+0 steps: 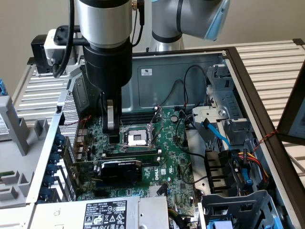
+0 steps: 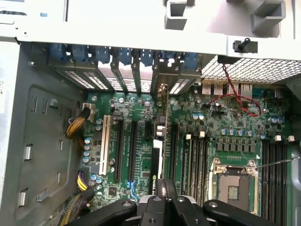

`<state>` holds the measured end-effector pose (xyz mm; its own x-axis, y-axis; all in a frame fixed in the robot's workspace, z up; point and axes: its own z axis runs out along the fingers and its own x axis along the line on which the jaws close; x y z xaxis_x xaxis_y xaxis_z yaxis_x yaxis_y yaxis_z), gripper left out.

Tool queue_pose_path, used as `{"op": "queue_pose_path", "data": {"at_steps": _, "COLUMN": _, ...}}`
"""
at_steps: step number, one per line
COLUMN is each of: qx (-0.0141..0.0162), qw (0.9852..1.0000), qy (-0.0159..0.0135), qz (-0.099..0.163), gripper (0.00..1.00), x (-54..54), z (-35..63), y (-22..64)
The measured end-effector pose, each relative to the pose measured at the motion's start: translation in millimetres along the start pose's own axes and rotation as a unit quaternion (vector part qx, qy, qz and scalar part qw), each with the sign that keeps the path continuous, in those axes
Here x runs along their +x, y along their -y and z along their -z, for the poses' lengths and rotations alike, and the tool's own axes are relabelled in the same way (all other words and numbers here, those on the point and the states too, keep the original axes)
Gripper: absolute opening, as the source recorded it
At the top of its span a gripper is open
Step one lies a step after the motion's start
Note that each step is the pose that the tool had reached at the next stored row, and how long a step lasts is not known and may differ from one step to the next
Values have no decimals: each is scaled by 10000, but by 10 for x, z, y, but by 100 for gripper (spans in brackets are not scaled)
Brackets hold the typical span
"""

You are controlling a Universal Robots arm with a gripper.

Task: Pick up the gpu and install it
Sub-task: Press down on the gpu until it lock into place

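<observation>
The gpu [image 1: 119, 169], a small green card with a black fan shroud and white lettering, stands on edge in a slot of the large green motherboard [image 1: 178, 162], its bracket end toward the rear wall of the case. In the wrist view the gpu [image 2: 162, 136] appears edge-on, running from the slot covers toward the fingers. My gripper [image 1: 110, 126] hangs above the board, between the gpu and the CPU socket [image 1: 136, 138], apart from the card. The gripper [image 2: 164, 188] is shut, with nothing held between its fingers.
The open PC case [image 1: 248, 95] surrounds the board. Drive cages and blue, black and coloured cables [image 1: 228, 143] crowd the exterior view's right. A power supply [image 1: 107, 212] lies at the front. Blue slot clips [image 2: 127, 54] and a red wire [image 2: 235, 96] line the rear wall.
</observation>
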<state>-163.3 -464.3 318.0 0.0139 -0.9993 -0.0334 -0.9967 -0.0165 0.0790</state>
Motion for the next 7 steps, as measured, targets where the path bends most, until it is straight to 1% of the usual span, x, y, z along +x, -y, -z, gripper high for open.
{"op": "queue_pose_path", "data": {"at_steps": 7, "qx": 0, "qw": 10000, "qy": 9, "qz": 2, "gripper": 11, "x": 1, "z": 0, "y": 1}}
